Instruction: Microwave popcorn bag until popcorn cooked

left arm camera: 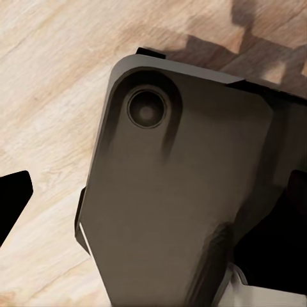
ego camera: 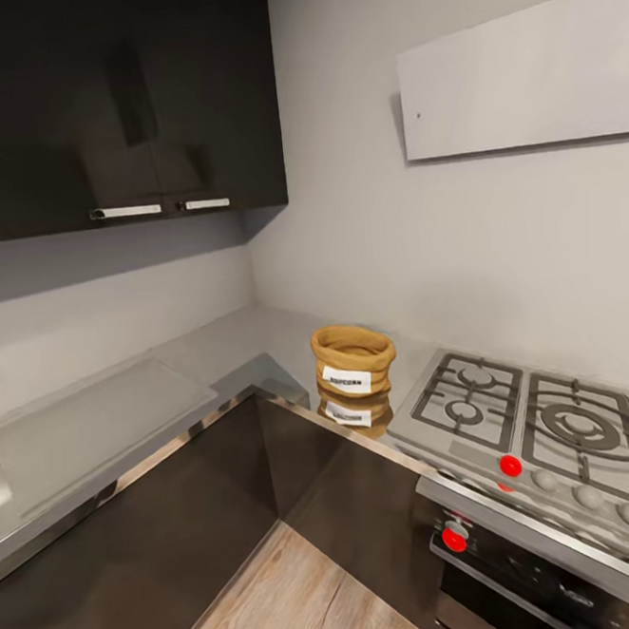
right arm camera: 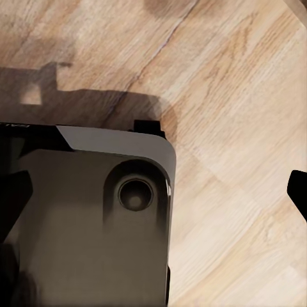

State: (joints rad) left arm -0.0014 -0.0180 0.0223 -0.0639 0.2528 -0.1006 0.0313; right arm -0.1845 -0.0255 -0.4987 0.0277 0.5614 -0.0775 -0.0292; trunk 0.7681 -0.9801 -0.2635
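- Head view: even, soft light, no hard source visible; walls (ego camera: pixel 364 224) evenly grey, mid-bright.
- Countertop (ego camera: pixel 213 352) glossy: mirrors the bag (ego camera: pixel 353 360) just below it, w/ label repeated.
- Upper cabinets (ego camera: pixel 115 103) dark, w/ faint smeared reflections; lower fronts also shiny.
- Thin shadow under hood (ego camera: pixel 523 77) and broad one under cabinets.
- Render is a bit soft; label text unreadable, hob (ego camera: pixel 534 419) knobs blurry at lower right.
- Wide-angle stretch: edges lean, esp. hob and hood.
- Wrist views: floor (right arm camera: pixel 243 96) bright, warm; blocky dark shadows w/ fairly crisp edges fall on the wood.
- Grey body (left arm camera: pixel 173 192) close to lens, softly shaded, slightly blurred; black fingertip (right arm camera: pixel 299 192) silhouettes at frame edges, no detail.
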